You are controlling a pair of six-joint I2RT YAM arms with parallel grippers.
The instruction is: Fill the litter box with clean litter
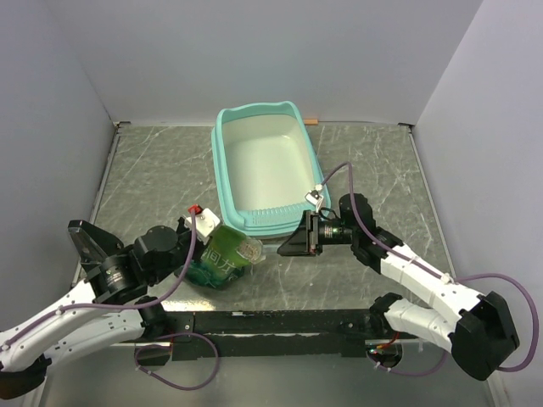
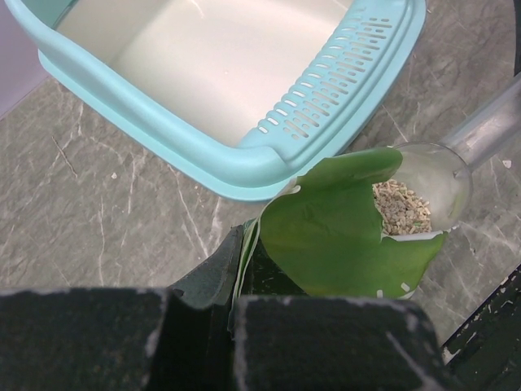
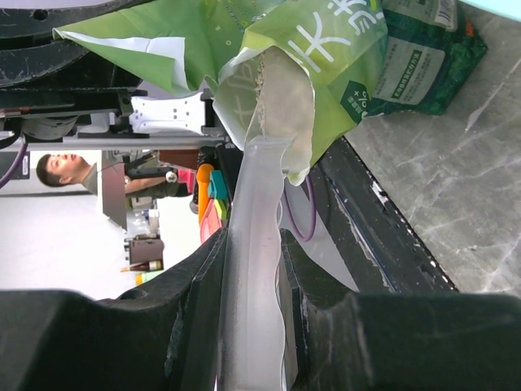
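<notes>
Left claw [image 2: 233,305] is pinching the green bag [image 2: 326,224], lower centre; right claw [image 3: 254,273] is clamping the handle of the clear scoop [image 3: 257,195]

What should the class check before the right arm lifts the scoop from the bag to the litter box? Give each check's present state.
1. Left gripper clamped on green bag: ok.
2. Right gripper clamped on scoop handle: ok.
3. Clean litter in scoop bowl: ok.
4. Scoop clear of bag mouth: not ok, bowl inside.
5. Litter box has room: ok, no litter inside.
6. Litter left in bag: cannot tell.
</notes>
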